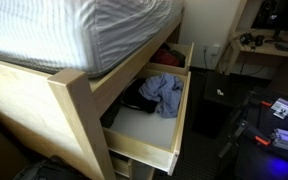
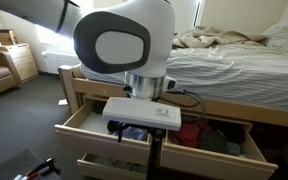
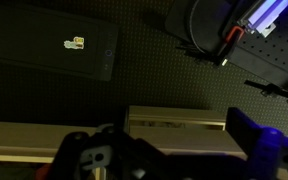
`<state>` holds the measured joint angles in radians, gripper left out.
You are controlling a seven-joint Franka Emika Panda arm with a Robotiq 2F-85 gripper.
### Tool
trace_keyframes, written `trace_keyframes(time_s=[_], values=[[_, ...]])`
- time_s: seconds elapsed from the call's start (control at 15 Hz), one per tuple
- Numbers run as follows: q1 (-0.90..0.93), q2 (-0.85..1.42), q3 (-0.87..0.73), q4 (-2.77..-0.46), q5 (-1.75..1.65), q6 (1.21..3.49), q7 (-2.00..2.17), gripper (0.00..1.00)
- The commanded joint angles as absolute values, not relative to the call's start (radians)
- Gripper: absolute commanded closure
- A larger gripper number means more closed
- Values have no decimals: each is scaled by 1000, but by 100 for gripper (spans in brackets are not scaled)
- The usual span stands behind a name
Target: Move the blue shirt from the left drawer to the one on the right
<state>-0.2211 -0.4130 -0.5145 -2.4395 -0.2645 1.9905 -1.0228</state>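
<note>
The blue shirt (image 1: 162, 92) lies crumpled at the back of an open wooden drawer (image 1: 149, 140) under the bed, next to dark clothes (image 1: 134, 101). In an exterior view a bit of blue (image 2: 134, 133) shows in the left drawer (image 2: 84, 125), and the right drawer (image 2: 224, 150) holds red clothes (image 2: 189, 134). My gripper (image 2: 152, 140) hangs over the gap between the two drawers, mostly hidden behind my wrist. In the wrist view my gripper (image 3: 159, 135) is open and empty above a wooden drawer front (image 3: 179, 128). The shirt is out of sight there.
The mattress (image 1: 74, 30) and bed frame post (image 1: 79, 120) overhang the drawers. Dark carpet (image 3: 134, 90) lies in front. A desk (image 1: 269, 50) with cables and equipment (image 1: 279, 110) stands beyond the bed. A small dresser (image 2: 19, 62) stands by the wall.
</note>
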Motion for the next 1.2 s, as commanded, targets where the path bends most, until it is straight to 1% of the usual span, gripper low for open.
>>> trace_keyframes(time_s=[0.0, 0.73, 0.87, 1.13], values=[[-252, -406, -486, -2438, -251, 1991, -1034, 0], [-252, -406, -486, -2438, -250, 1990, -1034, 0], [-242, -419, -485, -2487, -227, 2115, -1011, 0], [-202, -440, -380, -2569, -226, 2335, -936, 0]])
